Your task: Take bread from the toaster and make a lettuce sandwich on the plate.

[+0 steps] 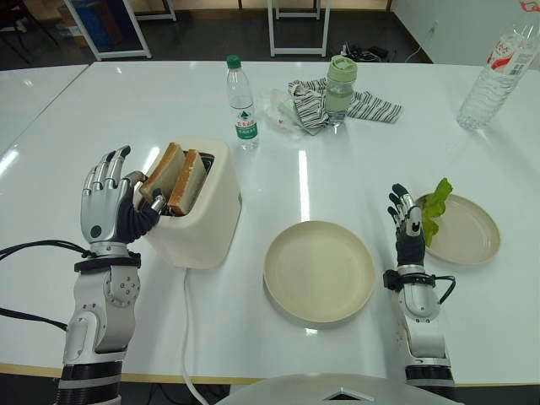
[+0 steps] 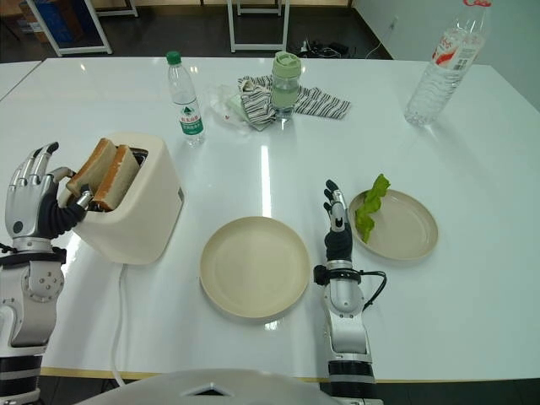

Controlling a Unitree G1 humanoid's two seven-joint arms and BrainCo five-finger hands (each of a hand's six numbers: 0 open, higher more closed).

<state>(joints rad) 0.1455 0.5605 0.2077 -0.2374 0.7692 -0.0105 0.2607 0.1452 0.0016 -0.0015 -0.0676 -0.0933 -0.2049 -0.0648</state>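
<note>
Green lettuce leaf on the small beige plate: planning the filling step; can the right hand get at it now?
Probably yes: the right hand stands open beside the rim of the small beige plate, the green lettuce leaf alongside, nothing between.

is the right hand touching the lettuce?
Apart. The right eye view shows a strip of the side plate between the right hand and the lettuce; the hand's fingers are straight and hold nothing.

Open gap from toaster (image 1: 198,226) to plate (image 1: 319,272) — bottle (image 1: 242,105) just behind toaster.
</note>
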